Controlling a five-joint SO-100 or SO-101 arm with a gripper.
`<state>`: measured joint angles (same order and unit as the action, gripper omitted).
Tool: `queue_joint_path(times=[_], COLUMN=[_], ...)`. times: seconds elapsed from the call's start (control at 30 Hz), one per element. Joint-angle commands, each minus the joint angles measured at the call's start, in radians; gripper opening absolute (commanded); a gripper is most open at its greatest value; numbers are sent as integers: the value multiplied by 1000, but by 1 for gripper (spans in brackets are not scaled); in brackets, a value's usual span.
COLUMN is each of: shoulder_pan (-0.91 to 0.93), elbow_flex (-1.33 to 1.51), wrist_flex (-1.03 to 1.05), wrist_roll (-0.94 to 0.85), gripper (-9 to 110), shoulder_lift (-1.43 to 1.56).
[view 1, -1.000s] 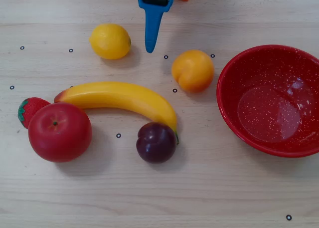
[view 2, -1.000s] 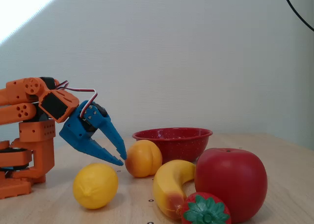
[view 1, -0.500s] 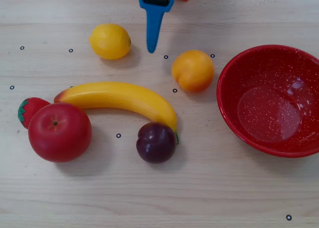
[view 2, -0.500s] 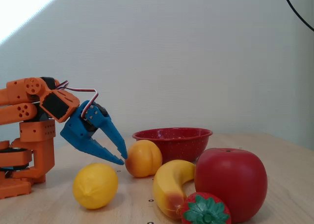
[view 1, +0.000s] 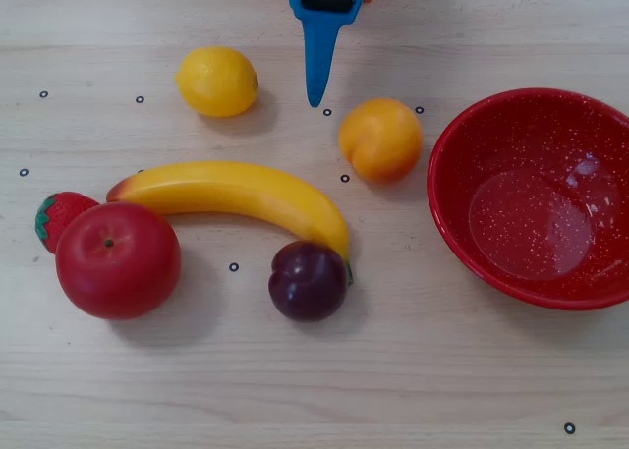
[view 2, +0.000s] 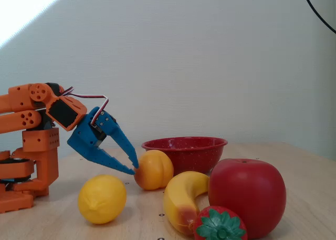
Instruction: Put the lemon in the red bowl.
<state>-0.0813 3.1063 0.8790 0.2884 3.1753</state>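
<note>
Nothing done yet as far as I can see. The lemon (view 1: 217, 81) sits free on the table (view 1: 413, 390), top left in the overhead view, well apart from the red bowl (view 1: 491, 272) at the right edge. The bowl is empty.

My gripper (view 2: 134, 167) hangs above the table with its fingers slightly parted and nothing between them. In the overhead view it (view 1: 315, 102) points down between the lemon and the orange-yellow creased fruit (view 1: 380, 139), closer to the latter. In the fixed view the fingertips look right at that creased fruit (view 2: 154, 169); I can't tell whether they touch it.

Left to do, by my read: shift toward the lemon, open wider, grasp, lift, carry past the creased fruit, release in the bowl. So the whole task remains.

Other clutter: banana (view 1: 236, 196), red apple (view 1: 118, 259), plum (view 1: 308, 280), strawberry (view 1: 57, 216). All are clear of the lemon.

No brands, labels or readable writing anywhere. There are only small black ring marks on the tabletop.
</note>
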Motion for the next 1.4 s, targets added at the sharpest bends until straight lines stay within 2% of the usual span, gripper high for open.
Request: queue_joint_path(times=[0.0, 0.2, 0.5, 0.73, 0.93, 1.13, 1.37], shoulder_pan=[2, 5, -18, -58, -103, -152, -236], elbow_flex=[-72, -302, -623, -845, -1115, -1404, -1578], wrist_flex=[-29, 86, 316, 411, 604, 810, 859], wrist_roll=[-23, -149, -215, -63, 9, 21, 60], gripper=[0, 1, 0, 0, 1, 10, 24], shoulder_lift=[-75, -242, -451, -627, -867, -1124, -1285])
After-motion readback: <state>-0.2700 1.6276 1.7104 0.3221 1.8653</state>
